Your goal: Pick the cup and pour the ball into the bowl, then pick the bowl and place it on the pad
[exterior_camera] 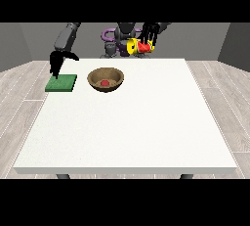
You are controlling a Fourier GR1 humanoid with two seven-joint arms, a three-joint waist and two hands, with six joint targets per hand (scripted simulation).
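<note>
A brown wooden bowl stands on the white table near its far left, with a small red ball lying inside it. Left of the bowl lies a flat green pad. The hand at the view's left hangs just above the pad's far edge, fingers pointing down, holding nothing. Beyond the table's far edge, the hand at the view's right is raised and holds a yellow and red cup tipped on its side, fingers curled round it.
The robot's torso stands behind the table's far edge. Grey wooden floor surrounds the table on both sides.
</note>
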